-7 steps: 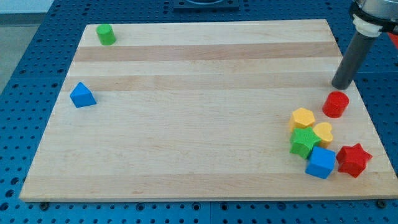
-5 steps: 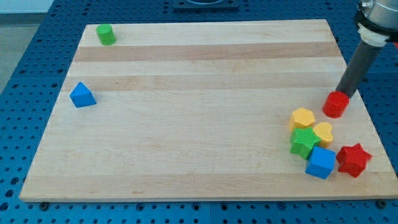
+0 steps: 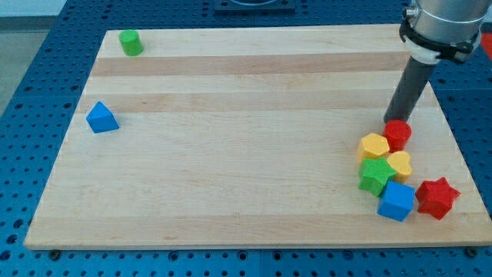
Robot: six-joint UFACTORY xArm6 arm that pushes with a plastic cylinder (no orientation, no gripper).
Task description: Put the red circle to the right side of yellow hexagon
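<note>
A big pale wooden board is laid over a blue pegboard table, and it takes up most of the view. The dark rod is seen coming down from the view's top right, hung off a grey-and-white collar. No claw is fitted here at all, so nothing gets clenched or released; it's just a plain rod. My tip is planted on the board right at the upper edge of the red circle, seemingly touching it from the view's top-left side.

Then the blocks, all bunched at the view's lower right. The blue cube is sat at the bottom of the cluster, with the red star just beside it on the view's right. The green star-ish block is pressed against the cube's upper left. Above that, the yellow hexagon is found, and the red circle is butted up against its right side, slightly higher. A second yellow block, heart-like as far as can be made out, is tucked under the red circle, between the green one and the red star.

Well apart from all that, a blue triangle is parked near the view's left edge, and a small green cylinder is left up at the top left corner.
</note>
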